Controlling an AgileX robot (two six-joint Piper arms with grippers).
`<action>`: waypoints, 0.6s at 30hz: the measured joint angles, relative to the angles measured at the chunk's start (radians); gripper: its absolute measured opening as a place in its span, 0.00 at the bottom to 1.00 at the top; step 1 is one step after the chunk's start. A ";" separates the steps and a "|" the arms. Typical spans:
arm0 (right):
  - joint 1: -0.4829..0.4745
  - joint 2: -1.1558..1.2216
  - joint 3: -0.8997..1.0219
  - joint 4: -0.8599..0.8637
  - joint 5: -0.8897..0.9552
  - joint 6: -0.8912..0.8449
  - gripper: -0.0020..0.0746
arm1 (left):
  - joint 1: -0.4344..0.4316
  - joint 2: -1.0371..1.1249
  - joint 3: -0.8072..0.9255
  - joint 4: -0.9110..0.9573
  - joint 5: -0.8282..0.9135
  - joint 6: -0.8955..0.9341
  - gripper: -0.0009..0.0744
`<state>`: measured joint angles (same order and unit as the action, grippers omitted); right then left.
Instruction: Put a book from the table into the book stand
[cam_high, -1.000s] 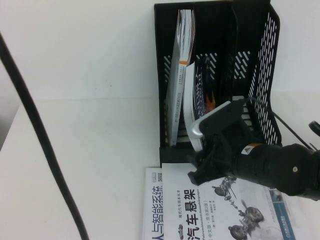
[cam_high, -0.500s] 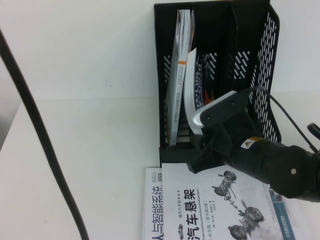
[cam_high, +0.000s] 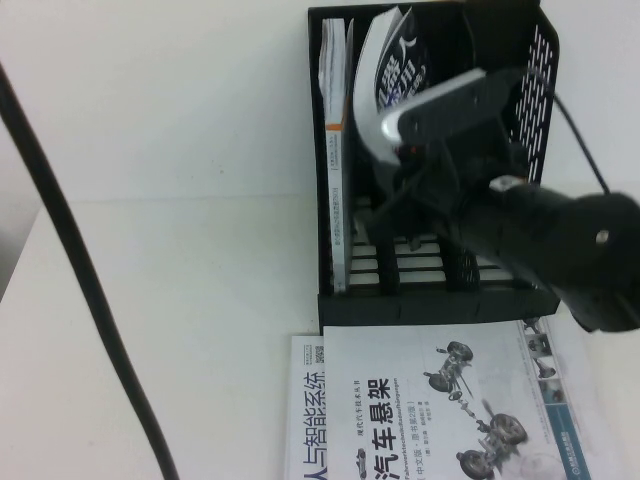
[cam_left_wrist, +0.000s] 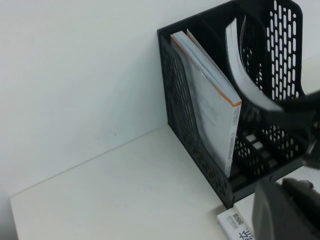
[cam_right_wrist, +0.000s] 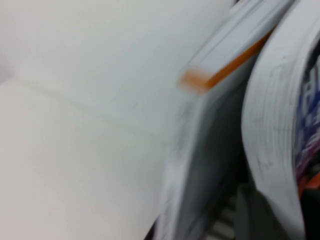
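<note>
Your right gripper (cam_high: 400, 160) has risen inside stand (cam_high: 335, 290); book (cam_high: 385, 75) now upright, bowed; grasp unclear. Left gripper clenched.

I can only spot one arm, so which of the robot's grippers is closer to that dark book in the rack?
The right gripper: it is inside the book stand, right at the dark book. The left gripper is only in its own wrist picture, its camera looking on from the stand's left.

The black plastic slotted book stand (cam_high: 520, 100) has its left slot filled by an upright white orange-edged book (cam_high: 335, 150). The curved dark navy paperback (cam_high: 385, 75) and black right arm (cam_high: 540, 235) crowd the middle slot.
</note>
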<state>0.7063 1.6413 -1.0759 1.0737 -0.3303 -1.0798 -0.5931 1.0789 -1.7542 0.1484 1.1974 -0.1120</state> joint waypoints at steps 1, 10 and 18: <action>0.000 -0.001 -0.019 0.068 -0.011 -0.067 0.24 | 0.000 0.000 0.000 0.000 0.002 0.000 0.01; -0.012 -0.062 -0.183 0.456 -0.125 -0.464 0.20 | 0.000 0.000 0.000 -0.001 0.002 0.000 0.01; -0.021 -0.022 -0.247 0.666 -0.160 -0.689 0.20 | 0.000 0.000 0.002 -0.023 -0.014 0.000 0.01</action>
<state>0.6857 1.6197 -1.3232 1.7394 -0.4898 -1.7688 -0.5931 1.0789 -1.7520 0.1251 1.1834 -0.1120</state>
